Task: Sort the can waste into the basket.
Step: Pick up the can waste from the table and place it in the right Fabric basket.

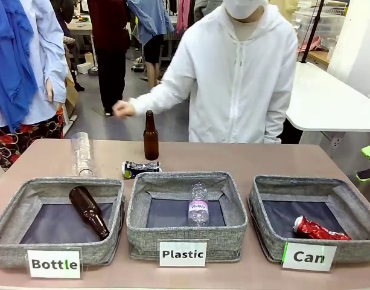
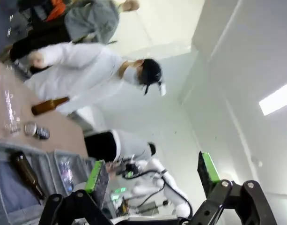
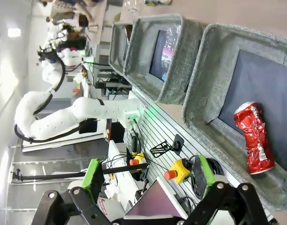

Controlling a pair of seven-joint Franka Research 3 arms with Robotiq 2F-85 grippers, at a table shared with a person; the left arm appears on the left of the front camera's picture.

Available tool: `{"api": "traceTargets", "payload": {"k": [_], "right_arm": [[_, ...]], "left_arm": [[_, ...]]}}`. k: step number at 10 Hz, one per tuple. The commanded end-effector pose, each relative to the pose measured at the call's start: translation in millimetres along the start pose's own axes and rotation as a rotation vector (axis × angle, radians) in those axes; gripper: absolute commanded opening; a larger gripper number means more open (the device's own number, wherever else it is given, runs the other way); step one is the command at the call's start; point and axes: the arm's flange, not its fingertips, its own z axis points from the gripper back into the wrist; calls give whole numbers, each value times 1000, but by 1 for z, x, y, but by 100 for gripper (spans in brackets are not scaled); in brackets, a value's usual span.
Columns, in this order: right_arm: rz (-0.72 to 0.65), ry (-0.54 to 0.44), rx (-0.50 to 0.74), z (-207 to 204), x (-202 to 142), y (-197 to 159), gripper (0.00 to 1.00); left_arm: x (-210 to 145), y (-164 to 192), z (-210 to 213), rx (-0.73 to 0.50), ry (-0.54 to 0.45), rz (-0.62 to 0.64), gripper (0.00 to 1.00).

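1. We see the red can (image 1: 320, 229) lying crushed on its side on the dark lining of the "Can" basket (image 1: 264, 220), toward the floor's 4 o'clock corner.
2. The black can (image 1: 140, 168) lies on its side on the table (image 1: 263, 158), outside every basket. It is at 11 o'clock from the "Plastic" basket (image 1: 142, 229), just beyond that basket's far rim.
3. The "Plastic" basket holds one clear plastic bottle (image 1: 198, 205), lying along the 12-to-6 line.
4. The "Bottle" basket (image 1: 70, 181) holds one brown glass bottle (image 1: 88, 211), with its neck toward 5 o'clock.
5. A second brown bottle (image 1: 151, 136) stands upright at 12 o'clock from the black can. A clear container (image 1: 82, 154) lies at 10 o'clock from that can.
6. We find the left gripper (image 2: 151, 173) with its fingers spread and nothing between them.
7. The right gripper (image 3: 148, 172) is likewise spread and empty, and the red can lies at its 7 o'clock.
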Motion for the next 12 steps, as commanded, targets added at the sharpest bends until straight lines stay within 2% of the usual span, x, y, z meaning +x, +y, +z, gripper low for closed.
{"api": "traceTargets", "payload": {"k": [1,3,4,5,9,10,12], "right_arm": [[17,-9,-8,-1,-2,-1,100],[17,-9,-8,-1,-2,-1,100],[17,-9,-8,-1,-2,-1,100],[17,-9,-8,-1,-2,-1,100],[17,-9,-8,-1,-2,-1,100],[17,-9,-8,-1,-2,-1,100],[17,-9,-8,-1,-2,-1,100]], "left_arm": [[-21,36,-60,121,134,9,100],[-34,60,-88,183,214,28,100],[-38,63,-95,184,173,9,100],[-31,61,-91,160,190,51,100],[-33,67,-95,173,184,46,100],[-30,60,-106,270,202,-3,100],[-18,60,-166,447,320,-136,100]]}}
